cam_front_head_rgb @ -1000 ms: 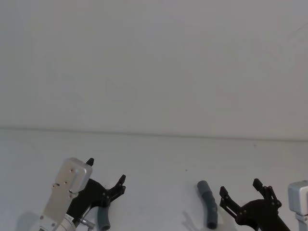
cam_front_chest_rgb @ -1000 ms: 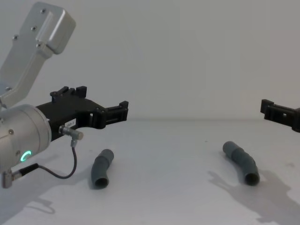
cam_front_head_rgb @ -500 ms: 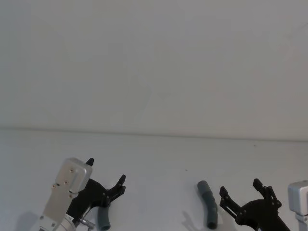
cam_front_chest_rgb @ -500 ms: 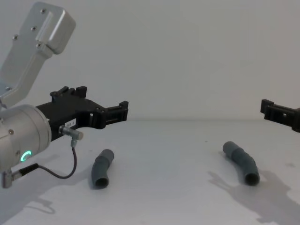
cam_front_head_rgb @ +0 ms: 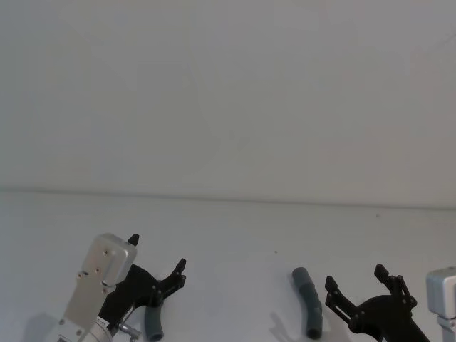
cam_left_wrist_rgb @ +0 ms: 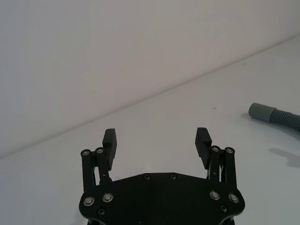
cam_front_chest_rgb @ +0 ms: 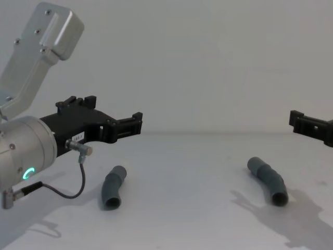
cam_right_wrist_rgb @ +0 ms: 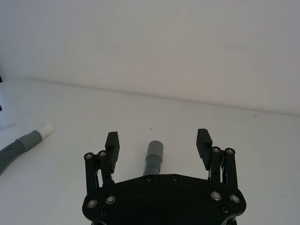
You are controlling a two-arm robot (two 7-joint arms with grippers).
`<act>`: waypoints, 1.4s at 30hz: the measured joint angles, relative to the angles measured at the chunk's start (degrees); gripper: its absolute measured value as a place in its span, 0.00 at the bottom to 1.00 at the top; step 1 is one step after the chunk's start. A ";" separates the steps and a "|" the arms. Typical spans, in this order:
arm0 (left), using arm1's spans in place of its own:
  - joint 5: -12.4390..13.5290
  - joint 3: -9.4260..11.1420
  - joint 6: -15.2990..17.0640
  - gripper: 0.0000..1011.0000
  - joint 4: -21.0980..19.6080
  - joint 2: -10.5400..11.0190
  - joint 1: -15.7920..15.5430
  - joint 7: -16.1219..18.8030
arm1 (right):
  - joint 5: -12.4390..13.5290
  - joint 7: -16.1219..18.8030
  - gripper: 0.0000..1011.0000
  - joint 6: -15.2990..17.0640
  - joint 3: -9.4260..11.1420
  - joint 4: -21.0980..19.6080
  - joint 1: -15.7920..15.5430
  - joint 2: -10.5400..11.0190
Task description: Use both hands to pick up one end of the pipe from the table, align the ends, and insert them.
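Two dark grey corrugated pieces of the pipe lie apart on the white table (cam_front_chest_rgb: 187, 161). The left piece (cam_front_chest_rgb: 113, 187) (cam_front_head_rgb: 153, 324) rests below my left gripper (cam_front_chest_rgb: 113, 109) (cam_front_head_rgb: 157, 252) (cam_left_wrist_rgb: 156, 137), which hovers open and holds nothing. Its white tip (cam_right_wrist_rgb: 45, 130) is visible in the right wrist view. The right piece (cam_front_chest_rgb: 268, 179) (cam_front_head_rgb: 308, 303) ends in a smooth grey cuff (cam_right_wrist_rgb: 154, 149) that lies in line with the gap of my right gripper (cam_right_wrist_rgb: 158, 138) (cam_front_head_rgb: 355, 277) (cam_front_chest_rgb: 307, 124). That gripper is open too, raised above the table and apart from the piece.
A plain white wall (cam_front_head_rgb: 228, 92) rises behind the table's far edge (cam_front_head_rgb: 228, 199). A thin black cable (cam_front_chest_rgb: 67, 192) hangs from my left wrist near the left piece. Bare table (cam_front_chest_rgb: 187, 208) stretches between the two pieces.
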 joint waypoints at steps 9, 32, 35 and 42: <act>-0.04 -0.07 0.26 0.99 -0.02 -0.02 0.02 -0.08 | 0.00 0.00 0.99 0.00 0.00 0.00 0.00 0.00; -5.41 -4.71 17.91 0.99 -6.52 -1.75 2.57 3.11 | 0.00 0.00 0.99 0.00 0.00 0.00 0.00 0.00; -6.10 -5.16 20.60 0.99 -7.25 -2.18 2.68 3.69 | 0.00 0.00 0.99 0.00 0.00 0.00 0.00 0.00; -7.45 -6.02 25.55 0.99 -8.28 -3.13 2.45 4.21 | 0.00 0.00 0.99 0.00 0.00 0.00 0.00 0.00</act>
